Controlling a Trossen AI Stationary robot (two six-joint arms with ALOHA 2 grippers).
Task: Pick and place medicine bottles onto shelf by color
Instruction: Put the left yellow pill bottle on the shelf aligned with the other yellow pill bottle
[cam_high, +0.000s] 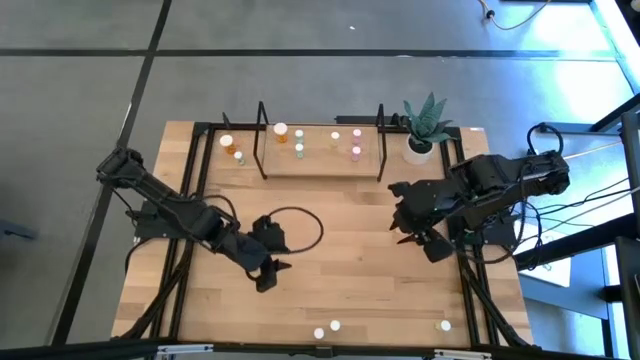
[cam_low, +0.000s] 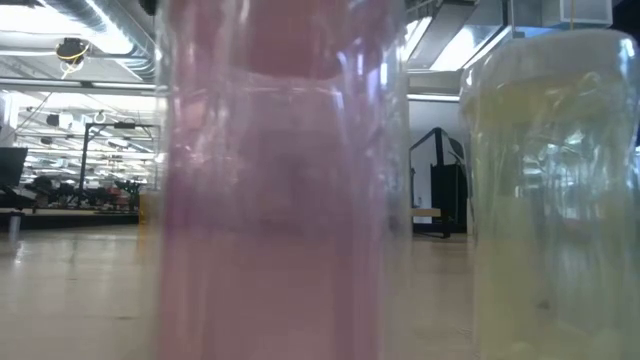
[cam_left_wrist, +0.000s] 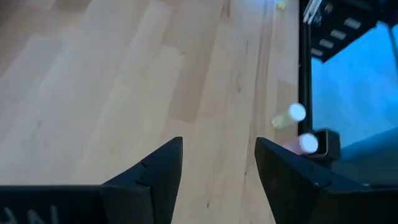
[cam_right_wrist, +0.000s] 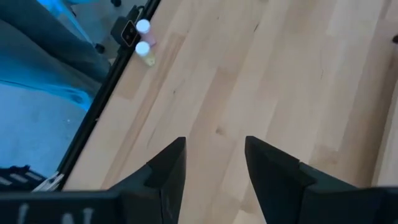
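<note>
I have both arms well above the wooden counter, left pincer mid-left, right pincer mid-right, both angled down. Bottles stand on the shelf at the far edge; others sit at the near edge. Both pincers are partly open, holding nothing.

a light wooden table fills the frame's middle. the shelf stands at its upper edge with bottles on it, a potted plant to its right; three bottles stand along the lower edge.
</note>
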